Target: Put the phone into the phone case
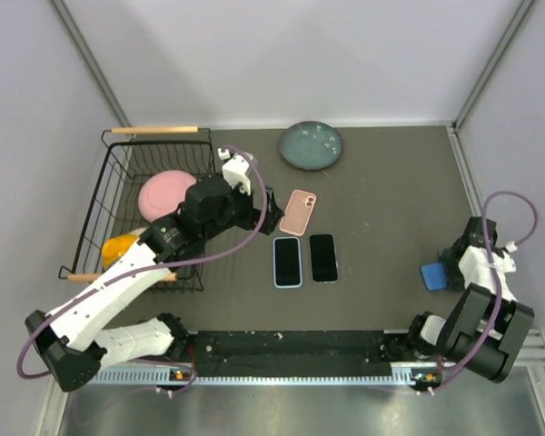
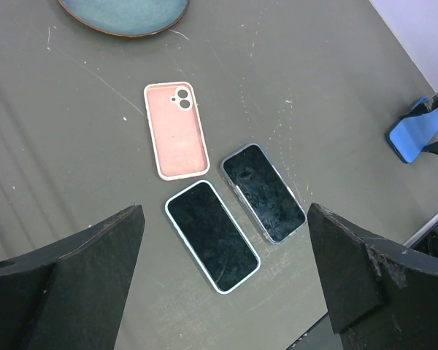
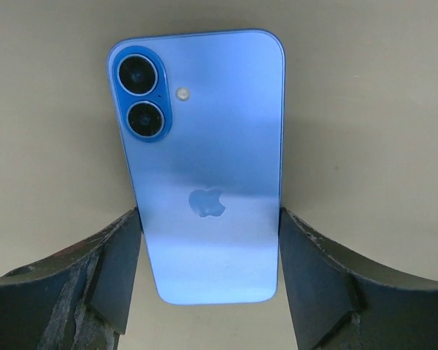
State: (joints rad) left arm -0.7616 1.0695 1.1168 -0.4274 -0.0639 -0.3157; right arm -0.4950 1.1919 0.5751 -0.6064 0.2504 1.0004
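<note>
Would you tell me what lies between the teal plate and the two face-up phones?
The pink phone case lies there, shown in the top view.

The top camera looks steeply down from above and behind the arm bases, taking in the whole desk (image 1: 391, 182). The left wrist camera looks obliquely down from mid-height at the pink case (image 2: 177, 130) and two dark phones (image 2: 212, 235), which lie at the centre of the top view. The right wrist camera sits very close over the blue phone (image 3: 204, 168), which is small at the top view's right.
</note>
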